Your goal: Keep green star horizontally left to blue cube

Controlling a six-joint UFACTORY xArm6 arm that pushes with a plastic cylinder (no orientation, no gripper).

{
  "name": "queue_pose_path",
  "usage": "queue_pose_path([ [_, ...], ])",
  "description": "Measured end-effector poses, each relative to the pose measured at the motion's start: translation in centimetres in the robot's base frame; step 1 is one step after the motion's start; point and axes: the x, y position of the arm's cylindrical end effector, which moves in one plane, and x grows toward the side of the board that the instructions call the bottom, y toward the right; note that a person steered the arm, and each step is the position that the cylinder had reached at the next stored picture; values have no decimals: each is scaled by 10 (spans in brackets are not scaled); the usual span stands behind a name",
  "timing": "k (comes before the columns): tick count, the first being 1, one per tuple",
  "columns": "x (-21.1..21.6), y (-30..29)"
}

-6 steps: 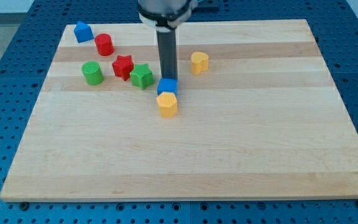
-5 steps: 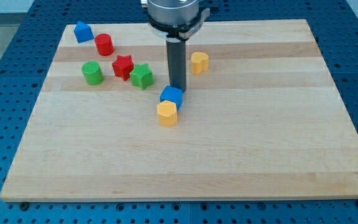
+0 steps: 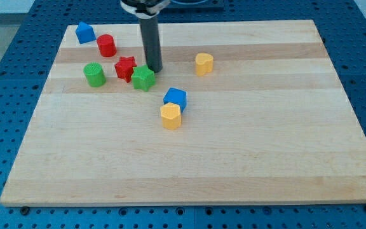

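Only the one camera view here. My tip [image 3: 154, 69] is down on the board [image 3: 246, 159], just off the green star [image 3: 143, 78] on its upper right, pretty much touching it. No pincer on this arm, just a plain rod, so there's nothing to spread or pinch.

The green star sits in the top-left part of the board with the red star [image 3: 126, 67] right against its upper left. The blue cube [image 3: 176, 98] is lower and to the right of the green star, a clear gap between them, and the yellow block [image 3: 170, 116] touches the cube's lower left.

The green cylinder [image 3: 94, 74] is further left, and the red cylinder [image 3: 107, 45] and a blue block [image 3: 84, 32] crowd the top-left corner. Another yellow block [image 3: 203, 63] sits alone right of my rod.

The whole bottom half and the right side out to those edges are bare wood.
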Motion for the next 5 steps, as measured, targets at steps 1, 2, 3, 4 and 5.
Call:
queue_pose_path([
  [1,12,-22],
  [2,36,-24],
  [3,39,-15],
  [4,39,-11],
  [5,39,-37],
])
